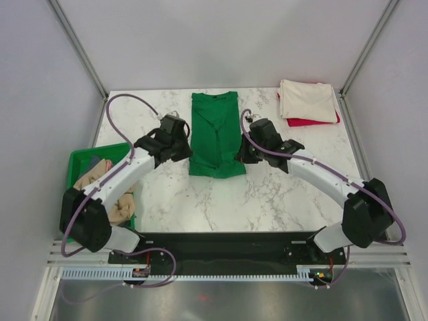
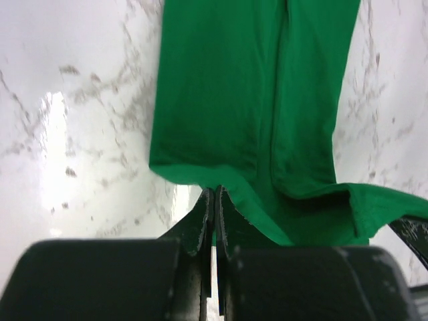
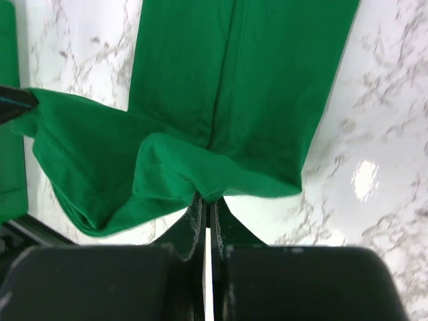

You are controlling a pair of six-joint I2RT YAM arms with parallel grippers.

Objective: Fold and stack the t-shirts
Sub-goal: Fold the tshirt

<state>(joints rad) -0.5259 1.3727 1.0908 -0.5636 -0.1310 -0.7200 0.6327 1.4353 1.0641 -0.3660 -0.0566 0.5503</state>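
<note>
Top external view shows you the tan t-shirt (image 1: 100, 178) in the green bin (image 1: 81, 160), near left. Your left gripper (image 1: 188, 152) and right gripper (image 1: 242, 156) pinch the green t-shirt (image 1: 214, 130) by its near hem, mid-table. Far right, the cream t-shirt (image 1: 307, 99) lies on the red t-shirt (image 1: 311, 122).

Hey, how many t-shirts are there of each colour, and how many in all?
green t-shirt: 1
cream-white t-shirt: 1
red t-shirt: 1
tan t-shirt: 1
dark blue-grey t-shirt: 1
pink t-shirt: 1
Total: at least 6
</note>
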